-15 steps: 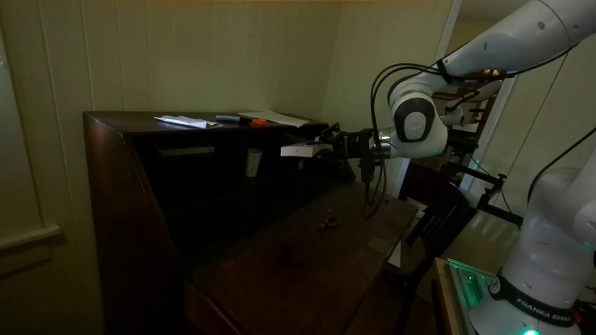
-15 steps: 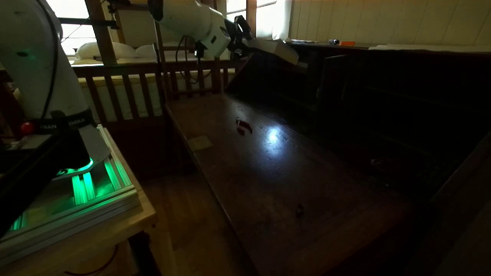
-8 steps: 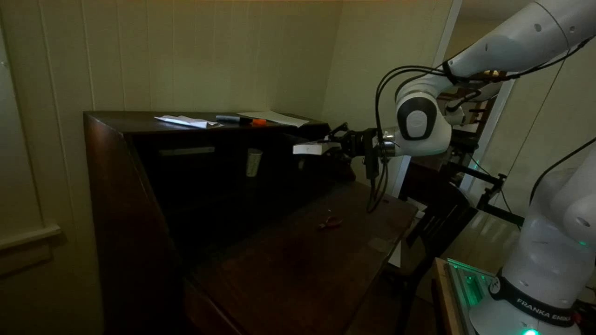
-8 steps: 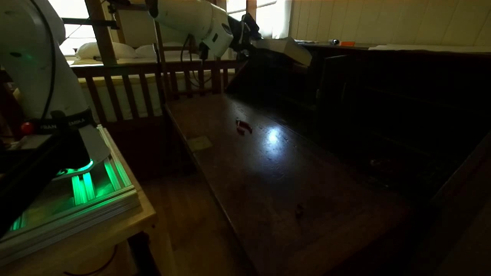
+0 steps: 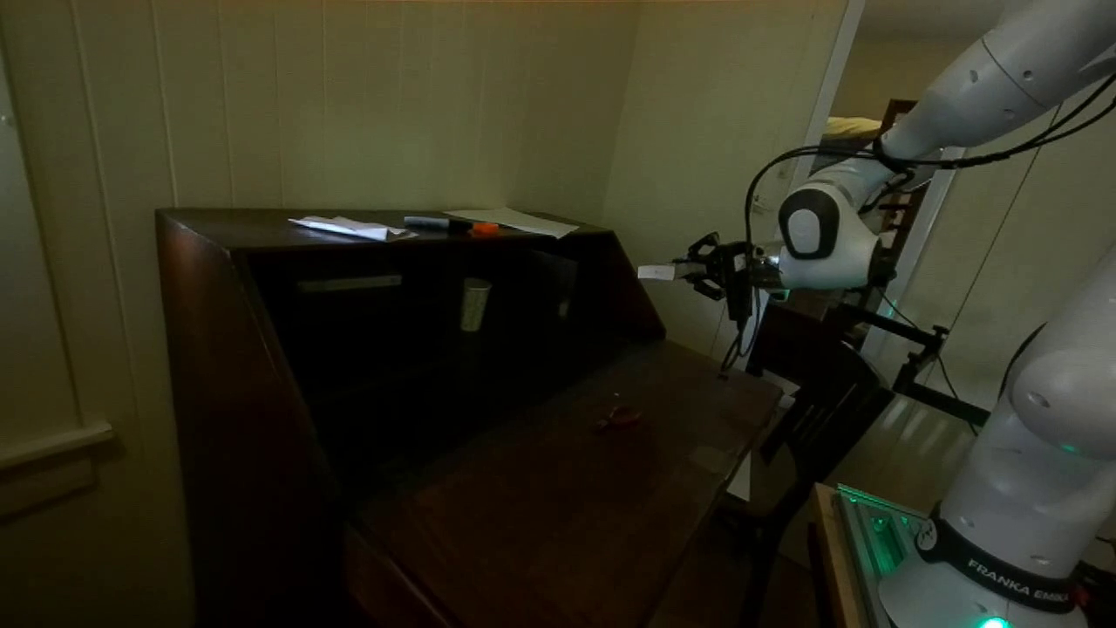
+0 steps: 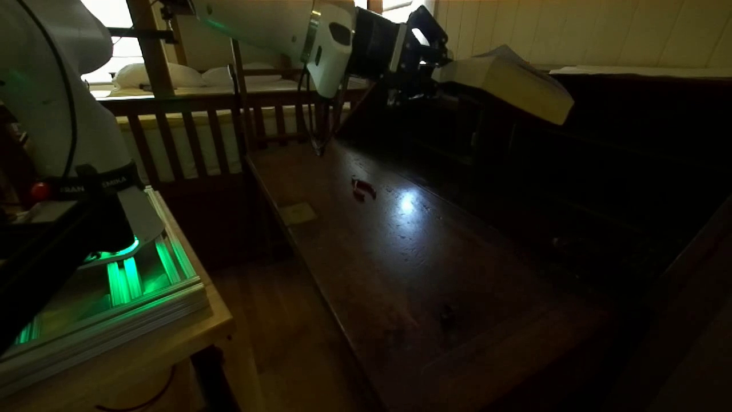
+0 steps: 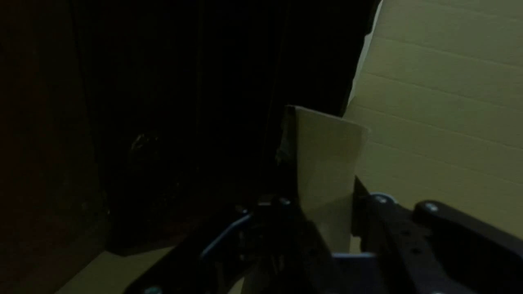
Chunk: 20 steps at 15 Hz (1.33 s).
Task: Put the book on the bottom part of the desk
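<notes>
The pale book (image 5: 656,272) is held in my gripper (image 5: 695,272), high above the desk. In an exterior view the book (image 6: 514,88) sticks out past the gripper (image 6: 443,77), slightly tilted down at its far end. In the wrist view the book (image 7: 329,159) stands between the two fingers of the gripper (image 7: 327,208), which press on its sides. The bottom part of the desk (image 5: 540,506) is the broad dark brown board below; it also shows in an exterior view (image 6: 394,274). The book touches nothing but the gripper.
Small red-handled pliers (image 5: 619,417) lie on the board. The desk top (image 5: 261,222) bears white papers (image 5: 349,228) and a small orange object (image 5: 485,228). A pale cup (image 5: 474,305) stands in the dark compartments. A dark chair (image 5: 819,419) stands by the board's edge.
My gripper has moved with the book, rightward and away from the compartments in an exterior view, and closer to the camera in another. The book stays held.
</notes>
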### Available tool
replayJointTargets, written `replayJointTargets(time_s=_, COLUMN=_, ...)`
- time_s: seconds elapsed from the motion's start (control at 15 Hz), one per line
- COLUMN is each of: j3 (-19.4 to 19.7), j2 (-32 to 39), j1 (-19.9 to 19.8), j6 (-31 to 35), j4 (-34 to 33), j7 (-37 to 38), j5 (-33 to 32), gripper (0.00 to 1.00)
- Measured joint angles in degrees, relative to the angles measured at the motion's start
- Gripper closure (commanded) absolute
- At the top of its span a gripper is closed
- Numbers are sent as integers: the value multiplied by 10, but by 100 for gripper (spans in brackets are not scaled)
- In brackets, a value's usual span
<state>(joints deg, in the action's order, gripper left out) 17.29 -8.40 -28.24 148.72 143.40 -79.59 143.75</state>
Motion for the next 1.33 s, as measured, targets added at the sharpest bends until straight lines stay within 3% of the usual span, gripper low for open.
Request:
replayJointTargets(time_s=0.27, j3=10, j2=68, j1=7, j6=0, j4=-40, j7=0, j5=0, gripper=92)
replayJointTargets(time_s=0.8, j3=4, j2=231, j1=112, j6=31, j4=-164, j7=32, j5=0, gripper=92)
replayJointTargets(time_s=1.33, j3=33, j2=346, j1=143, j6=88, j4=-283, j7=108, j5=0, gripper=92)
